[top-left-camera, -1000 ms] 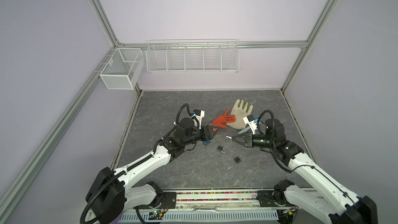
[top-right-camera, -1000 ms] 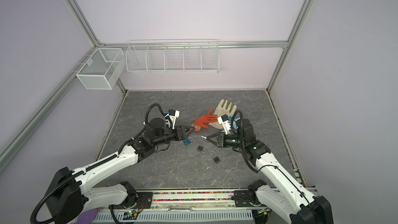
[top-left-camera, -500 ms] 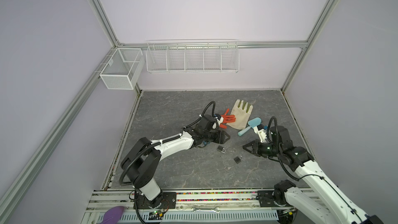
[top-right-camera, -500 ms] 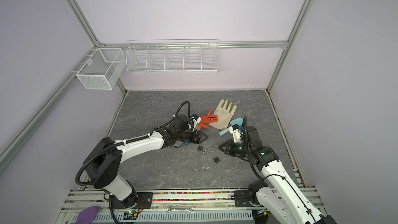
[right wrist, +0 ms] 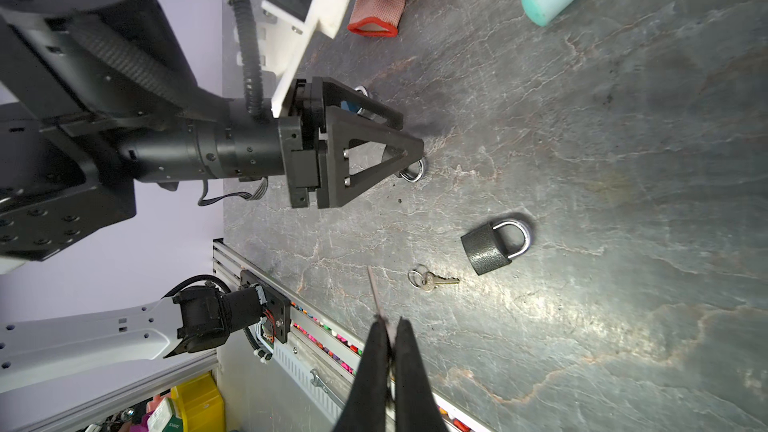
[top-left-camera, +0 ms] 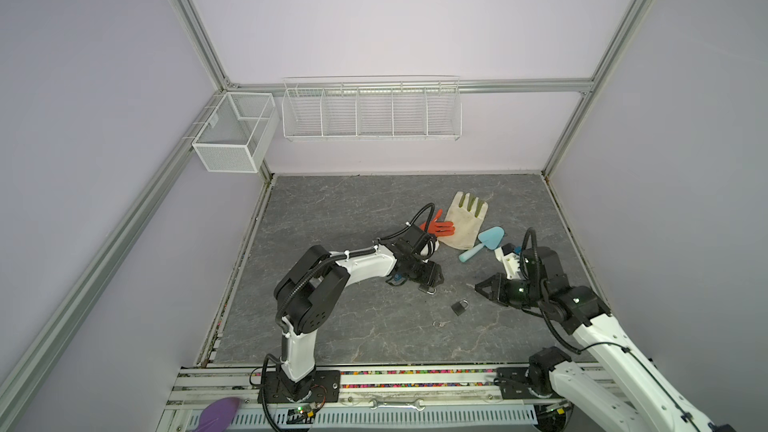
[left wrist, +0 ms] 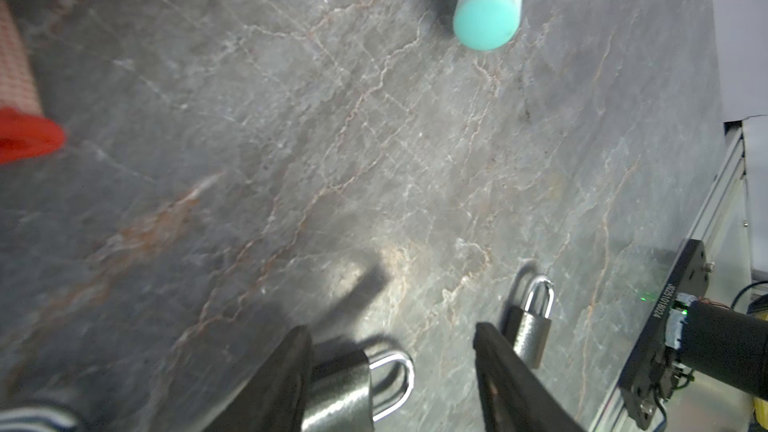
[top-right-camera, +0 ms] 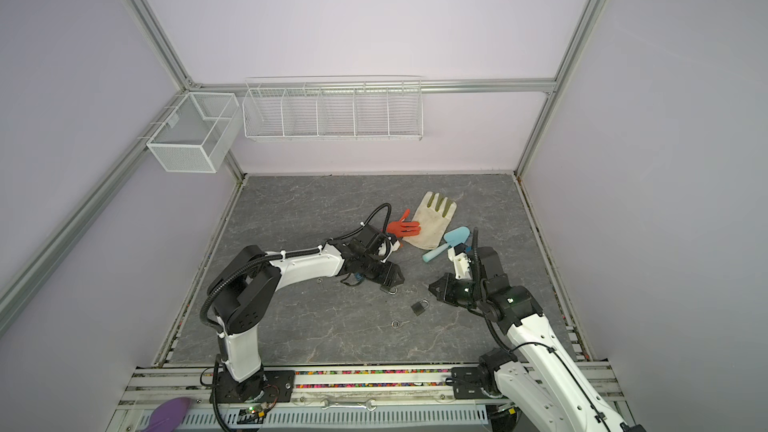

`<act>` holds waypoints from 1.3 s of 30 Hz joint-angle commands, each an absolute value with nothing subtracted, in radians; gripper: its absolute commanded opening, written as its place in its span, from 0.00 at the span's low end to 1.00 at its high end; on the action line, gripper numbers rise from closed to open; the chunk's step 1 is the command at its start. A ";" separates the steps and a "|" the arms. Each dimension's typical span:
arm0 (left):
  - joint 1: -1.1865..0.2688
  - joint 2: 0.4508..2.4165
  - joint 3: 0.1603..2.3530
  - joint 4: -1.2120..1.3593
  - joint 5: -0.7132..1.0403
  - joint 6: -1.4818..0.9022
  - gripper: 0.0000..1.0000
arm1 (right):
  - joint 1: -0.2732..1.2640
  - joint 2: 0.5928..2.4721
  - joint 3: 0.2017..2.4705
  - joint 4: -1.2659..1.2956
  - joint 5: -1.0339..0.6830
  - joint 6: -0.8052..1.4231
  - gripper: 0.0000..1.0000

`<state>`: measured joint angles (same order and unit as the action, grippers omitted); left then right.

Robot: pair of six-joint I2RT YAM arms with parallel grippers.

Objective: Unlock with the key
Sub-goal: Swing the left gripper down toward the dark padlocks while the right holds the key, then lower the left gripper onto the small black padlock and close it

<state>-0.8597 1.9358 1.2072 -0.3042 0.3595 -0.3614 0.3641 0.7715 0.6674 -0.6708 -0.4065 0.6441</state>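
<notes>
A silver padlock [left wrist: 340, 392] lies on the grey floor between the fingers of my left gripper [left wrist: 392, 334], against one finger. That gripper is open and low over the floor in both top views [top-left-camera: 432, 280] [top-right-camera: 395, 280]. A second, darker padlock [right wrist: 492, 245] [top-left-camera: 459, 307] lies apart, nearer my right gripper. A loose key [right wrist: 434, 281] on a ring rests beside it. My right gripper [right wrist: 388, 322] [top-left-camera: 478, 285] is shut on another key, whose thin blade [right wrist: 376, 292] sticks out past the fingertips.
An orange glove [top-left-camera: 440, 226], a beige glove [top-left-camera: 465, 222] and a teal trowel [top-left-camera: 484, 243] lie behind the grippers. One wire basket hangs on the back wall and another on the left wall. A wrench [top-left-camera: 395, 404] lies on the front rail.
The left arm swung right and down onto the silver padlock, and its jaws widened a little. The right arm drew back to the right, still shut.
</notes>
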 commanded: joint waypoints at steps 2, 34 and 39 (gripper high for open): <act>-0.862 1.954 1.240 -0.368 0.321 -0.335 0.63 | 0.360 0.755 0.668 -0.697 -0.382 0.615 0.06; -1.049 1.845 1.207 -0.562 -0.023 -0.601 0.62 | 0.360 0.781 0.672 -0.680 -0.374 0.598 0.06; -1.064 1.882 1.256 -0.620 -0.110 -0.656 0.62 | 0.359 0.776 0.669 -0.682 -0.373 0.599 0.06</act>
